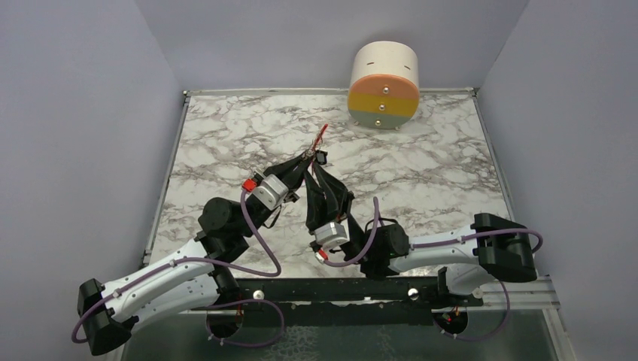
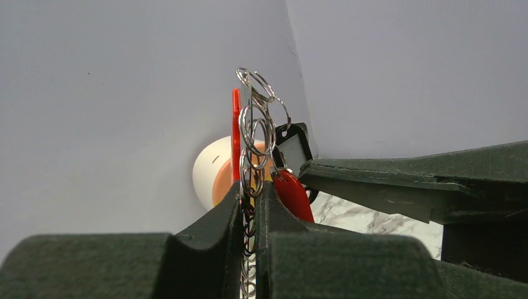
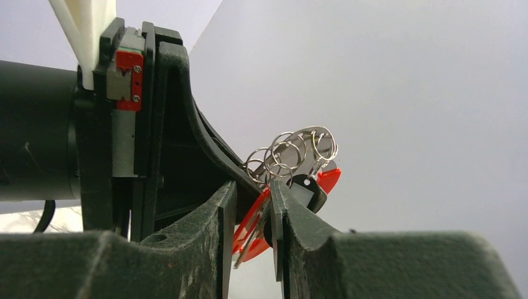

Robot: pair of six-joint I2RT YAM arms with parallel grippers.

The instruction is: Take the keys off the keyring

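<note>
"If the right gripper [image 3: 252, 188] tugs from here, what fails?"

"Probably its hold. The jaws stand narrow around a red piece [image 3: 249, 227], clip or key I can't say, with the dark key [image 3: 306, 189] against one finger. Whether they pinch anything, I cannot tell. A tug on a bare edge would slip off."

"And the left gripper [image 2: 252, 193]?"

"Clamped on the keyring [image 2: 256, 124], with the chain between its fingers [image 2: 212, 230] and the rings and red clip [image 2: 236, 124] standing above. All of it hangs in the air over the middle of the tabletop [image 1: 226, 135]. If the thin chain slides, the bunch drops. The red key [image 2: 292, 194] could also jam in the tangled rings."

"What's around?"

"White marble with grey veins, and plain lilac walls [image 1: 90, 113]. A cream drum [image 1: 384, 75] banded orange, yellow and green sits at the far edge, right of centre."
</note>
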